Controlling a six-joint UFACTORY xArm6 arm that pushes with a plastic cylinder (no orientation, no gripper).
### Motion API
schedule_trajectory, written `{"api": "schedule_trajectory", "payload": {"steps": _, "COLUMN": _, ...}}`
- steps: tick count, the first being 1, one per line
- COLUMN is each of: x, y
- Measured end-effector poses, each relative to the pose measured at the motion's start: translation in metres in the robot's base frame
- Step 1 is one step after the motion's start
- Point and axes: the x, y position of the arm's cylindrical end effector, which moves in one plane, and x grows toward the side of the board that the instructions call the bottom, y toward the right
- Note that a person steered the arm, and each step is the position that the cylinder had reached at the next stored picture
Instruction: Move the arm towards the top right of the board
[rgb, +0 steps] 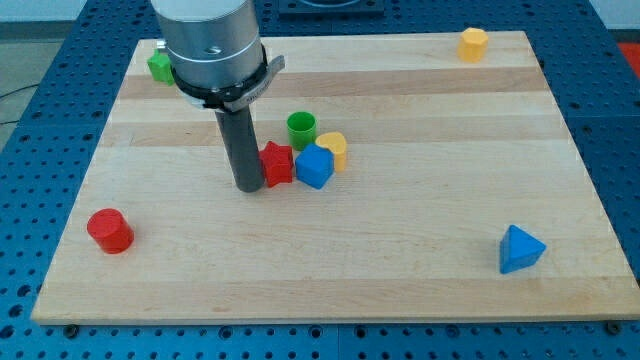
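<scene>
My tip (248, 186) rests on the wooden board (400, 250) left of centre, touching or almost touching the left side of a red star-shaped block (277, 163). Right of that block sit a blue cube (314, 167), a yellow heart-shaped block (333, 149) and a green cylinder (301, 129), packed close together. The board's top right corner holds a yellow hexagonal block (473, 44).
A red cylinder (110, 230) stands near the bottom left. A blue triangular block (520, 249) lies at the bottom right. A green block (159, 66) sits at the top left, partly hidden behind the arm's grey body (212, 45).
</scene>
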Motion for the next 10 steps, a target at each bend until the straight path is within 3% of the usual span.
{"api": "schedule_trajectory", "payload": {"steps": 3, "x": 0.046, "y": 0.125}}
{"api": "schedule_trajectory", "payload": {"steps": 4, "x": -0.024, "y": 0.207}}
{"api": "schedule_trajectory", "payload": {"steps": 6, "x": -0.039, "y": 0.222}}
{"api": "schedule_trajectory", "payload": {"steps": 7, "x": -0.039, "y": 0.335}}
{"api": "schedule_trajectory", "payload": {"steps": 8, "x": -0.066, "y": 0.386}}
{"api": "schedule_trajectory", "payload": {"steps": 10, "x": -0.192, "y": 0.379}}
